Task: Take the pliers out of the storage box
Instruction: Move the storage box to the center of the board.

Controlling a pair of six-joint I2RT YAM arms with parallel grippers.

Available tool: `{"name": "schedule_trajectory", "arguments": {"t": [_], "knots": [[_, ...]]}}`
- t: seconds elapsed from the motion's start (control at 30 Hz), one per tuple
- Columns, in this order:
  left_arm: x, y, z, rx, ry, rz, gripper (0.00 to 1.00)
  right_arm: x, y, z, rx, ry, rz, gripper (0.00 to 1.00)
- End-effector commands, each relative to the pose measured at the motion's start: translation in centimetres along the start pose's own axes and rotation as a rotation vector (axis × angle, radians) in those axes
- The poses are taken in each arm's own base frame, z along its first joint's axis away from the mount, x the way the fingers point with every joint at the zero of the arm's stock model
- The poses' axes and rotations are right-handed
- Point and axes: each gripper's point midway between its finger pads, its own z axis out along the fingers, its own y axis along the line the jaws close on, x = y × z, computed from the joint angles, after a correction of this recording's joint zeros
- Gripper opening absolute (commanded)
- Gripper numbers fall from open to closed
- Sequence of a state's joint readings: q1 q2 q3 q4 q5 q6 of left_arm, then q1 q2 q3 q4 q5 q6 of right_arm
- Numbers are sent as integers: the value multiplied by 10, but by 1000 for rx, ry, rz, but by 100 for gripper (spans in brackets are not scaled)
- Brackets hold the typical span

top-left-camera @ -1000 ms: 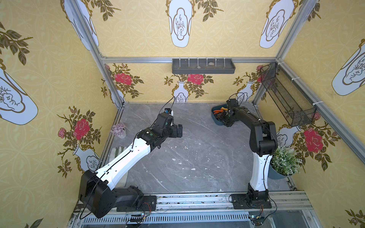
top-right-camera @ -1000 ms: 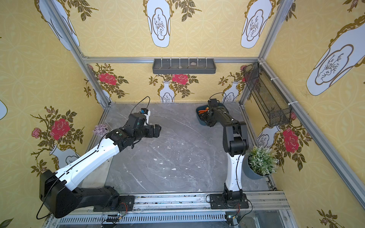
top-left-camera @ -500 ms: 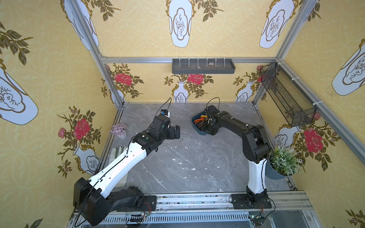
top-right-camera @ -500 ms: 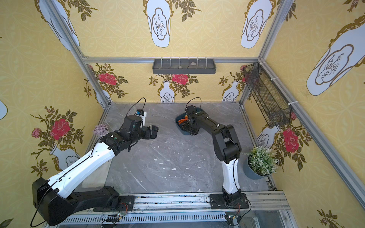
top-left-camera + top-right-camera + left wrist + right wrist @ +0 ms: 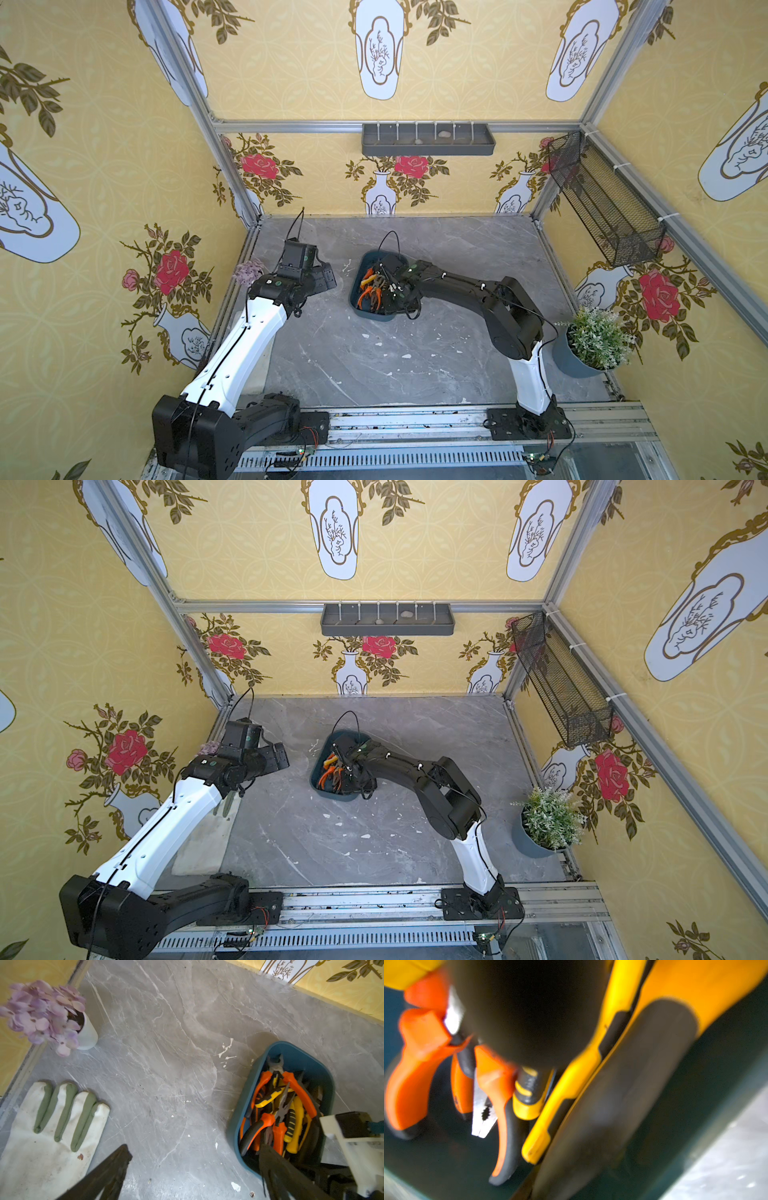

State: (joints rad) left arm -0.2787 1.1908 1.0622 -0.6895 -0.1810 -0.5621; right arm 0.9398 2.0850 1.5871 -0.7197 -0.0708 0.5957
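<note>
Pliers point(image 5: 280, 1109) lay heaped in the storage box point(image 5: 245, 1095) — orange-and-black and yellow-and-black handles crossed over one another, every one inside its teal walls. In both top views the box sat on the grey marble table point(image 5: 415, 357), near its middle and somewhat toward the far wall.

From the right side, the right gripper point(image 5: 387, 286) reached down into the box among the tools. Its wrist view was badly blurred: the black grip of an orange-yellow tool stood close along the box's inner wall, with a yellow handle just beside it. Whether the jaws were clamped on that handle, or on anything at all, could not be told.

On the other side, the left gripper point(image 5: 194, 1148) hung above bare table just beside the box — jaws spread wide, holding nothing. A white-and-green glove point(image 5: 41, 1136) lay flat by the table's left edge, near a small pot of purple flowers point(image 5: 45, 1012), both well apart from the box.
</note>
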Motion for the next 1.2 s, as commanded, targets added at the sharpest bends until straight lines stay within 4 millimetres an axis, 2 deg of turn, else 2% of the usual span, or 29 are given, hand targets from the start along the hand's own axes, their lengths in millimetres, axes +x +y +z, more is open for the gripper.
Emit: {"name": "schedule_trajectory", "arguments": {"t": [0.0,0.1,0.27,0.33,0.4,0.47,0.57,0.67,0.77,0.97,1.17], "knots": [[12,-1,4,20,54,-8,99,33,-2,-2,24,105,-59,50],[21,-4,9,36,92,-10,99,20,2,-21,2,33,-74,51],[42,-9,26,59,176,-1,100,-23,4,-91,-6,-165,-100,56],[48,-18,33,75,212,30,96,-34,-4,-118,-13,-233,-79,56],[57,-29,43,77,260,82,93,-37,-22,-134,-30,-272,-29,53],[61,-38,53,49,304,132,89,-35,-46,-139,-73,-283,56,51],[64,-37,69,-12,333,166,84,-28,-81,-138,-147,-279,181,49],[67,-37,83,-31,353,182,72,-19,-106,-141,-189,-299,251,49],[67,-43,96,-21,364,190,61,-12,-118,-142,-177,-315,254,49],[58,-61,118,11,364,200,52,-9,-132,-134,-124,-304,232,49],[62,-64,137,0,413,219,40,-13,-138,-125,-150,-286,254,49]]}}
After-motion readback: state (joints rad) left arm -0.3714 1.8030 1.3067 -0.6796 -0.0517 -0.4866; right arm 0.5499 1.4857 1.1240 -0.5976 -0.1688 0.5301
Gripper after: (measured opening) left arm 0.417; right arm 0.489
